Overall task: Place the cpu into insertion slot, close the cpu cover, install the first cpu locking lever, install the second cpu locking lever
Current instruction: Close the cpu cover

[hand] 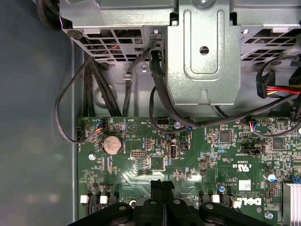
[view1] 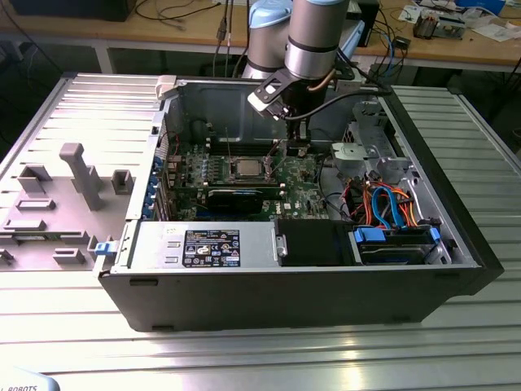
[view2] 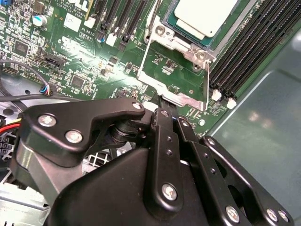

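Hanging inside the open computer case (view1: pixel 285 301), my gripper (view1: pixel 297 148) sat low over the green motherboard (hand: pixel 211 155), just toward the exterior view's right of the socket. My fingers (view2: pixel 162 123) were pressed together with no gap between them, and I could see nothing held between them in either wrist view. The cpu (view2: pixel 204 14) lay flat in the insertion slot (view2: pixel 165 34), its pale silvery top facing up, with long black memory slots (view2: pixel 254 42) running beside it. The cpu cover (view2: pixel 175 92) was swung open, off the chip, so that green board showed through its square opening. In the second wrist view my fingertips came right up to the cover's free edge; whether they touched it I could not tell. In the first wrist view my closed gripper (hand: pixel 162 184) pointed across the board toward a round coin battery (hand: pixel 112 144), a grey metal bracket (hand: pixel 203 52) and black cables (hand: pixel 160 94) looping down from it.
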`<state>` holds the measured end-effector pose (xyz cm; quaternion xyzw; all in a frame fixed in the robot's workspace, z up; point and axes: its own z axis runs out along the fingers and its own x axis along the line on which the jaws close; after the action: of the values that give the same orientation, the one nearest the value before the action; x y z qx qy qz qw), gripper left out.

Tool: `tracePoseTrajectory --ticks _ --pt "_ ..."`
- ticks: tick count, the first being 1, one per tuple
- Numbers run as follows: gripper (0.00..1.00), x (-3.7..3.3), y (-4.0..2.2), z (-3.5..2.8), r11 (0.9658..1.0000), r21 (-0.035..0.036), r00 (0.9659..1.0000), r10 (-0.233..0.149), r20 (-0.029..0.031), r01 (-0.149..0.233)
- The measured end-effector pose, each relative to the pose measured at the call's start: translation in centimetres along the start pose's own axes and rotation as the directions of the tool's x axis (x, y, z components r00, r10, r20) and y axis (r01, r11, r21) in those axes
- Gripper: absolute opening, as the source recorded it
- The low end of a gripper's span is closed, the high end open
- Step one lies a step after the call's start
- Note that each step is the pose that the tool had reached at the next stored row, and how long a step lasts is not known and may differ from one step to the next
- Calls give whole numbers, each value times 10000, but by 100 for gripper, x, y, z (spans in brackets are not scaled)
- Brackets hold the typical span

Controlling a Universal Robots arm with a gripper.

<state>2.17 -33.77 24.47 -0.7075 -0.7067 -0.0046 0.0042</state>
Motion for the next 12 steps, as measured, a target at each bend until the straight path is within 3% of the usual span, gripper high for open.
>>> tracePoseTrajectory --ticks 12 --pt "11 0 -59 0 10000 0 10000 0 0 0"
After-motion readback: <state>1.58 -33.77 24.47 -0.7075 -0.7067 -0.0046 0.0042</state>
